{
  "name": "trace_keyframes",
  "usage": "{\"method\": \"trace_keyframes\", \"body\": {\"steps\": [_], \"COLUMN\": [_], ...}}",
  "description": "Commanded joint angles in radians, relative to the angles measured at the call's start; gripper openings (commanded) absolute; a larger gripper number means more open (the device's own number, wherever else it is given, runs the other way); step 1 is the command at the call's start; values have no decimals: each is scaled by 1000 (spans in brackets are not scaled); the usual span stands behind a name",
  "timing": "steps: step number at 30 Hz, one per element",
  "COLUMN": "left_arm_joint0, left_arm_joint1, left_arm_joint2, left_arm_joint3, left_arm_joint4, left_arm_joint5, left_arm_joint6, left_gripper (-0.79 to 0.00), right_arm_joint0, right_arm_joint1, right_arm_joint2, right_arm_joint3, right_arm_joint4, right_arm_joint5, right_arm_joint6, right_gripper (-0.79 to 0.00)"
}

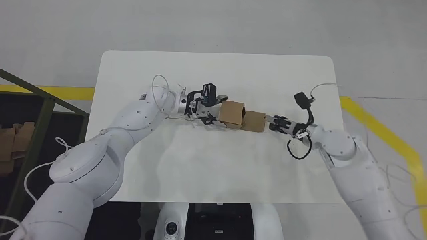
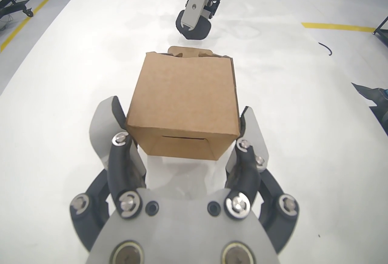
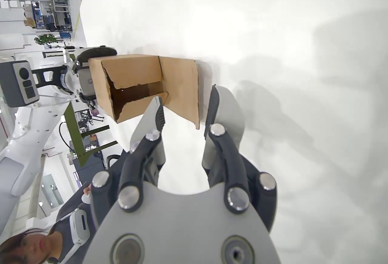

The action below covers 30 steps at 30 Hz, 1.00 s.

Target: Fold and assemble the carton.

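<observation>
Carton [image 1: 233, 113] held above the bench [image 1: 200, 167]: left pincer [image 2: 182, 125] clamped across its closed end; right pincer [image 3: 186, 113] narrowly parted, end flap [image 3: 182, 89] between its fingers.

No word, number, label or sign can be read here, neither on the brown cardboard carton [image 2: 182, 101] (its visible faces are plain board) nor on the white table [image 2: 75, 65].
</observation>
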Motion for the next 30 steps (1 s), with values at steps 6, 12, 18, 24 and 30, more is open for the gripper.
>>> {"method": "trace_keyframes", "body": {"steps": [6,12,18,24,30], "left_arm_joint0": [-1,0,0,0,1], "left_arm_joint1": [0,1,1,2,3], "left_arm_joint2": [0,-1,-2,-3,-4], "left_arm_joint3": [-2,-2,-1,-2,-5], "left_arm_joint4": [1,1,1,2,4], "left_arm_joint5": [-1,1,3,4,5], "left_arm_joint6": [-1,1,3,4,5], "left_gripper": [-108,-108,-108,-114,-114], "right_arm_joint0": [49,92,123,131,137], "right_arm_joint1": [-11,-21,-30,-31,-32], "right_arm_joint2": [-47,-80,-111,-102,-102], "right_arm_joint3": [63,124,162,181,189], "right_arm_joint4": [27,59,88,157,224], "right_arm_joint5": [-25,-57,-80,-131,-165], "right_arm_joint6": [28,48,74,118,169], "right_gripper": [-505,-505,-483,-508,-496]}}
